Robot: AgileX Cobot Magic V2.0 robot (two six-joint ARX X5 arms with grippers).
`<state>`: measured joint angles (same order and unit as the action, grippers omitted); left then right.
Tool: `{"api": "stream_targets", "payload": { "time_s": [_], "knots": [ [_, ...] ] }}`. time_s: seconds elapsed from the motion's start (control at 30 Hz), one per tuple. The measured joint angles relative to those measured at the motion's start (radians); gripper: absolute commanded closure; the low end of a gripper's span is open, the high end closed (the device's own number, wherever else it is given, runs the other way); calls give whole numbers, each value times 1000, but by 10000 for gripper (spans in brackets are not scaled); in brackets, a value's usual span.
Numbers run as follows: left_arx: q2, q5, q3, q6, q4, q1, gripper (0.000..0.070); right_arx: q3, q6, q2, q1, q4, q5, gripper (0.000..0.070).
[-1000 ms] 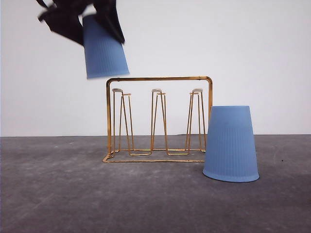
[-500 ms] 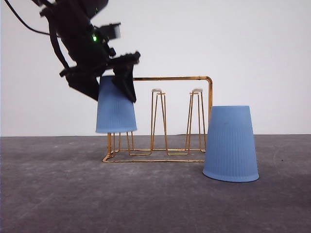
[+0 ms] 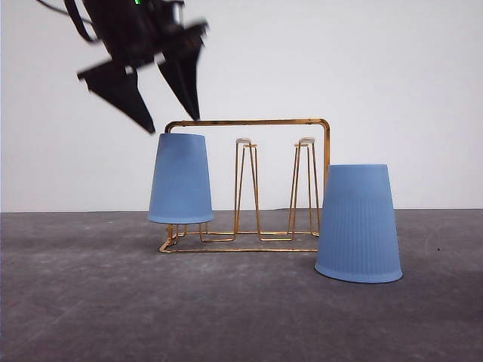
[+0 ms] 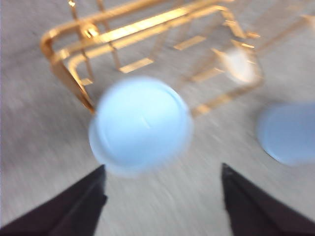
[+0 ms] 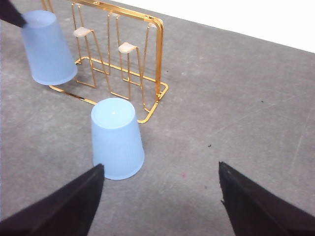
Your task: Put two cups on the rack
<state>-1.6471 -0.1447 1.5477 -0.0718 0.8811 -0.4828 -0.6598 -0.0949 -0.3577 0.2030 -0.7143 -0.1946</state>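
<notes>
My left gripper (image 3: 172, 124) has its fingers spread wide with nothing between them, the tips hanging just above the flat bottom of the first cup (image 3: 180, 179) and touching nothing that I can see. In the left wrist view the same cup (image 4: 140, 124) sits centred ahead of the open fingers, blurred. That cup hangs upside down over the leftmost prong of the rack (image 3: 249, 185), rim clear of the table (image 3: 241, 309), so I judge it is carried by the prong inside it; mouth-down is the way a cup has to go on these hairpin uprights. The wide spread reads to me as a release, leaving room to clear the cup's sides without tipping it. My right gripper (image 5: 160, 196) is also open and empty, both dark fingers low in its wrist view with bare table between them. The second cup (image 5: 117, 137) stands inverted on the table just beside the rack's right end, near the right gripper and apart from its fingers. Two white-tipped prongs are free, so one cup is placed and one remains.
</notes>
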Motion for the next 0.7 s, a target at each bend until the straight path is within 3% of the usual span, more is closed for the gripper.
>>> {"api": "stream_targets", "payload": {
  "time_s": [0.17, 0.33, 0.53, 0.7],
  "knots": [
    [89, -38, -42, 0, 60, 4, 316, 0, 22, -19, 0, 0, -66, 230],
    [262, -38, -275, -14, -41, 5, 316, 0, 28, -98, 0, 9, -105, 230],
    [549, -34, -624, -120, -235, 9, 316, 0, 33, -246, 13, 88, -176, 229],
    [741, 21, -807, -210, -250, 10, 314, 0, 41, -404, 49, 209, -190, 152]
  ]
}}
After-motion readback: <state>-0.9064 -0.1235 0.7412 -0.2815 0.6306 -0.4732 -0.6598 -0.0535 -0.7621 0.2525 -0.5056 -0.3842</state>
